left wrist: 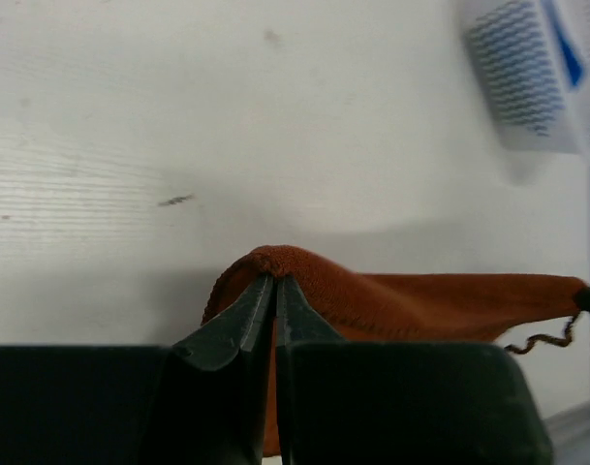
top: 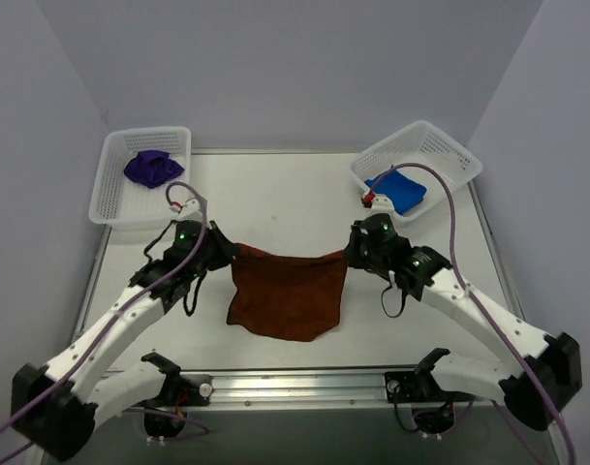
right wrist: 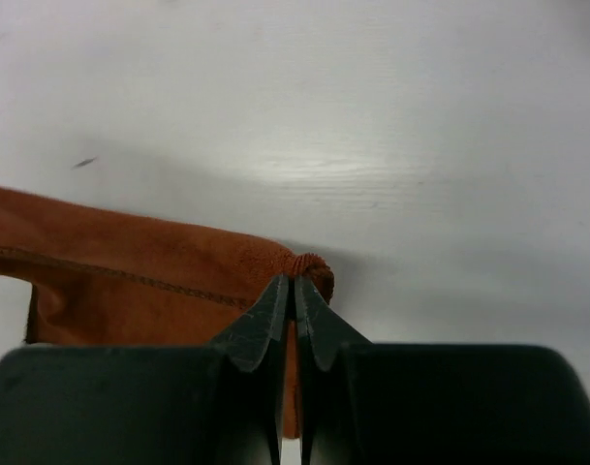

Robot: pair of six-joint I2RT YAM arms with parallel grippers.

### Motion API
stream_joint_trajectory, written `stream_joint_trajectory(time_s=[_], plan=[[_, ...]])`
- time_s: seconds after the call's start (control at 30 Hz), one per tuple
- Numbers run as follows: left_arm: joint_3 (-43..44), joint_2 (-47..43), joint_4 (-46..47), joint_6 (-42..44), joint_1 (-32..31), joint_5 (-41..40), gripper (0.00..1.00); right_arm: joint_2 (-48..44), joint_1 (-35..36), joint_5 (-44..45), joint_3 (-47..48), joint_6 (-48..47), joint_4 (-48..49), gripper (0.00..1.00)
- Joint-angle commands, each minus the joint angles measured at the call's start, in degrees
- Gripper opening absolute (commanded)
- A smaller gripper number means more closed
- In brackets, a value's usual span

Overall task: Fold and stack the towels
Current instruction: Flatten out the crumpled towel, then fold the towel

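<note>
White table (top: 275, 194), mid-frame — rust-brown towel (top: 287, 291) spans sideways between left gripper (top: 233, 255) and right gripper (top: 350, 255), both clamped on its corners.

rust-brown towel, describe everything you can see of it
The rust-brown towel is a fuzzy cloth with a stitched hem and a loose thread. Unfolded, its top edge sags between two corners pinched in the shut fingers of the left gripper and right gripper; its lower part seems to lie on the table.

Cannot resolve the basket (left wrist: 527, 77) up-right of the rust-brown towel (left wrist: 420, 300): blurred, edge-cropped. Cannot see the towel's lower part behind the left claw (left wrist: 275, 283).
</note>
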Motion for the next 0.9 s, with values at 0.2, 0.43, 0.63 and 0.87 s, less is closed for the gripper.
stream_joint_trajectory(time_s=[0.2,0.43,0.63,0.87], plan=[[17.0,33.9,13.2,6.4,8.6,-4.2,0.02,27.9,-18.1,-12.4,11.6,-9.1,18.6,0.00],[27.0,46.0,12.9,9.2,11.4,0.5,0.02,42.7,-22.3,-19.8,21.8,-12.2,19.5,0.00],[26.1,45.7,13.5,9.5,12.1,3.1,0.02,42.5,-22.4,-20.8,21.8,-12.9,19.0,0.00],[19.1,41.0,13.6,9.0,12.1,4.1,0.02,35.7,-21.6,-21.8,14.5,-12.2,19.2,0.00]])
